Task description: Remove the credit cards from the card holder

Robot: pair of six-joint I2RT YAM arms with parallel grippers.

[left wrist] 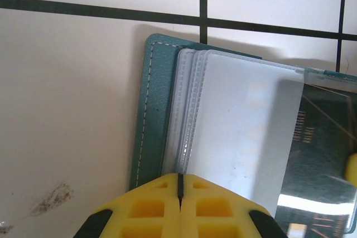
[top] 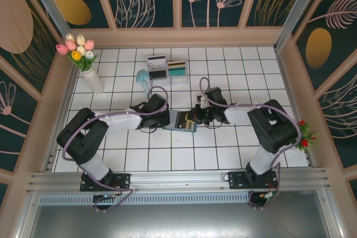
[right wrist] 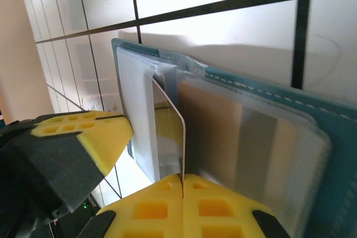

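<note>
The dark-teal card holder (top: 179, 121) lies open on the white tiles between the two arms, its clear sleeves facing up (left wrist: 240, 137). My right gripper (right wrist: 183, 181) is shut on the lower edge of a dark glossy credit card (right wrist: 170, 132), which stands on edge, partly out of a sleeve of the card holder (right wrist: 329, 121). My left gripper (left wrist: 180, 179) is shut, and its yellow tips rest on the sleeves by the card holder's teal left border (left wrist: 153, 110). The same dark card (left wrist: 318, 160) shows at the right in the left wrist view. From above, the left gripper (top: 167, 120) and right gripper (top: 195, 118) flank the holder.
A clear two-compartment box (top: 167, 66) holding cards stands at the back centre, with a pale blue object (top: 142, 76) left of it. A vase of tulips (top: 89, 73) is at the back left. Red flowers (top: 304, 135) stand at the right edge. Patterned walls enclose the table.
</note>
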